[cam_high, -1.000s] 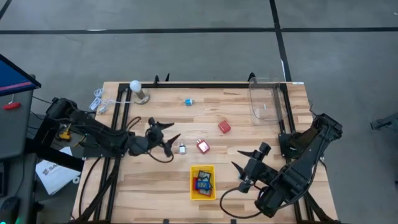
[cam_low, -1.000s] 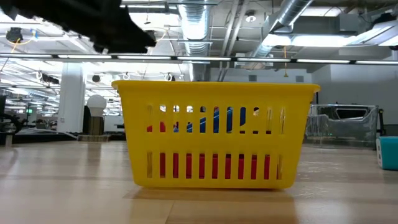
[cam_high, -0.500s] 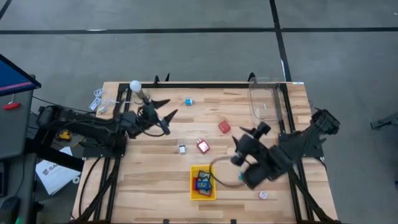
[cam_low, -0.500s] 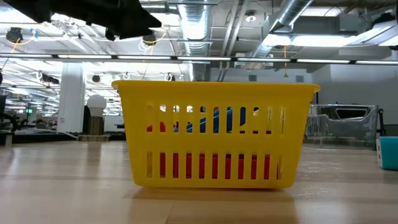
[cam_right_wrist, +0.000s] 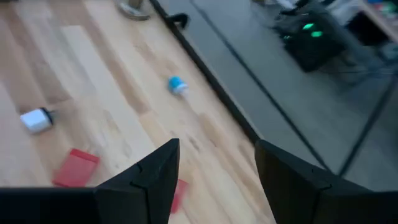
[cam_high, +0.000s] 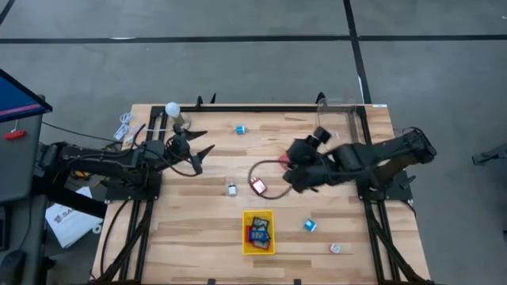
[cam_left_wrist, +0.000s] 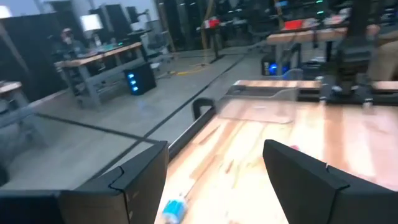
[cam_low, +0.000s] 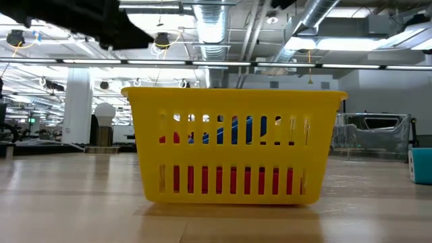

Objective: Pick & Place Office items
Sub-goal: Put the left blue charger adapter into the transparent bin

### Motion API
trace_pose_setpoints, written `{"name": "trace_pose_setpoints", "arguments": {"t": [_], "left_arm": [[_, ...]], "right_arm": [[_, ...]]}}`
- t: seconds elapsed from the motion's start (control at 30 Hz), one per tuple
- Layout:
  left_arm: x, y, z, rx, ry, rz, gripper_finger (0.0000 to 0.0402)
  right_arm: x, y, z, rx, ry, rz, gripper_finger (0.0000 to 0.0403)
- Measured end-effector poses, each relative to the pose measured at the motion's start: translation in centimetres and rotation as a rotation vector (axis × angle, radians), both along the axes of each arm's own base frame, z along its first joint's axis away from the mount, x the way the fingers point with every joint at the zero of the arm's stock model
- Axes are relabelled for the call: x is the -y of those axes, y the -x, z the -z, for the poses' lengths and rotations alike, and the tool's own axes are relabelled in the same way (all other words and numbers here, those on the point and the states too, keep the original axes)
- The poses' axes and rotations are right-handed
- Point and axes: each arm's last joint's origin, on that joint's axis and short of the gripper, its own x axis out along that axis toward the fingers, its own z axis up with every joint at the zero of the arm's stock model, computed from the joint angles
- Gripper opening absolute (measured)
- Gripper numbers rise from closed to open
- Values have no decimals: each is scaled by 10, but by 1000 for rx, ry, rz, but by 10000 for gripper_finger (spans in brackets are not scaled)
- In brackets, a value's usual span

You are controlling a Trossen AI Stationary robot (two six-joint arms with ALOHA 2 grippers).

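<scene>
The office items lie scattered on the wooden table: a red block [cam_high: 283, 161], a flat red piece [cam_high: 258, 186], a small white piece [cam_high: 232, 189] and blue pieces [cam_high: 240, 129] [cam_high: 309, 226]. Several more sit in the yellow tray [cam_high: 246, 236]. My right gripper [cam_high: 287, 176] hangs open over the table's middle, high above the area around the red block [cam_right_wrist: 177, 193]; the flat red piece [cam_right_wrist: 76, 168] lies nearby. My left gripper [cam_high: 194, 148] is open near the table's left far part, pointing toward the blue piece [cam_left_wrist: 174, 208].
A white ball on a metal stand [cam_high: 173, 111] is at the far left corner, close to my left gripper. A clear container [cam_high: 341, 127] stands at the far right. A small white-and-pink piece [cam_high: 335, 248] lies near the front edge. The tray [cam_low: 233, 145] fills the low view.
My right arm has swung from the table's near right corner toward the far side and the middle, ending above the red block. My left gripper has drawn back from the middle toward the far left, nearer the white ball. No item has moved.
</scene>
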Motion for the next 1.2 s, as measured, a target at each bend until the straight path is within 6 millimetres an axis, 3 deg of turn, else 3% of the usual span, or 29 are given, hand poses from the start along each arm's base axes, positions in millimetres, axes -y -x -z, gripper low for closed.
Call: {"name": "trace_pose_setpoints", "arguments": {"t": [0.23, 0.47, 0.63, 0.9, 1.2], "left_arm": [[-19, 12, 20, 13, 63, -102, 258], [-19, 13, 17, 38, 63, -84, 259], [-19, 13, 18, 29, 64, -84, 259], [-18, 13, 20, -9, 51, -74, 259], [-17, 14, 18, 8, 44, -71, 259]], "right_arm": [[49, -37, 23, 46, -163, -218, 203], [120, -63, 38, 207, -365, -465, 203], [146, -81, 47, 311, -419, -609, 203], [171, -101, 62, 205, -284, -644, 203], [246, -131, 108, 64, -490, -512, 225]]}}
